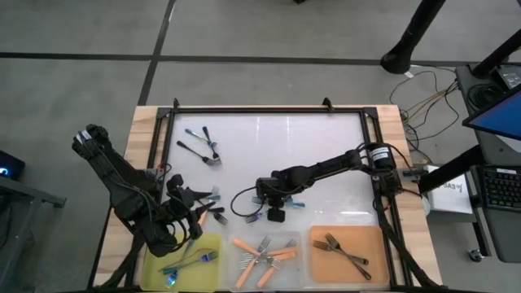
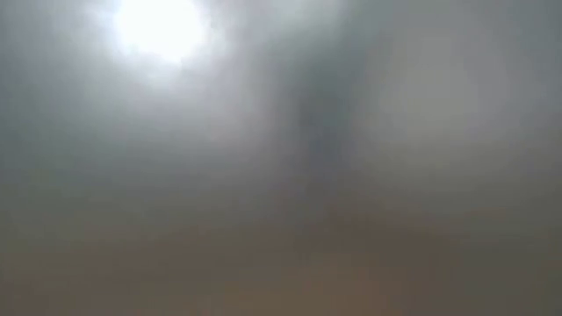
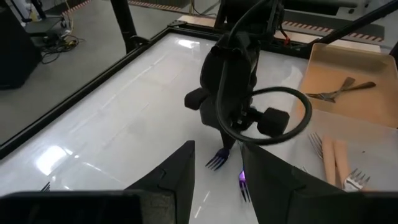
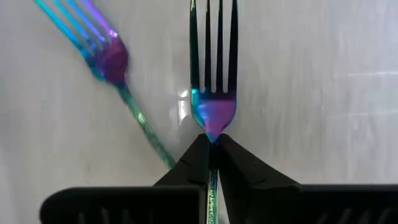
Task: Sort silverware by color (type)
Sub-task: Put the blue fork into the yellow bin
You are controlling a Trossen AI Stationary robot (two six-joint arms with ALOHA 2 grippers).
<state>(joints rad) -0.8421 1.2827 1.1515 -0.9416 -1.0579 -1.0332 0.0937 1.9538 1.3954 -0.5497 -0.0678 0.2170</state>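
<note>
Right gripper (image 4: 213, 149): found at table centre, fingers clamped on the neck of an iridescent fork (image 4: 213, 93); a second iridescent fork (image 4: 109, 59) lay just beside it, toward 10 o'clock in the wrist picture.

Left gripper (image 1: 186, 213): positioned at 7 o'clock of the table, above the yellow tray (image 1: 213, 273), fingers partly apart, nothing held.

Trays, 6 o'clock edge: iridescent forks in the yellow tray; orange-handled forks (image 1: 262, 252) in the clear tray (image 1: 238, 277); dark forks (image 1: 346, 252) in the tan tray (image 1: 321, 273).

Loose forks (image 1: 203, 146): lay at 10 o'clock.

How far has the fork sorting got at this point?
Done: forks lie in the yellow-green tray, clear tray and orange tray. In hand: the right tool is shut on an iridescent fork. Left: dark forks and others on the white board.
</note>
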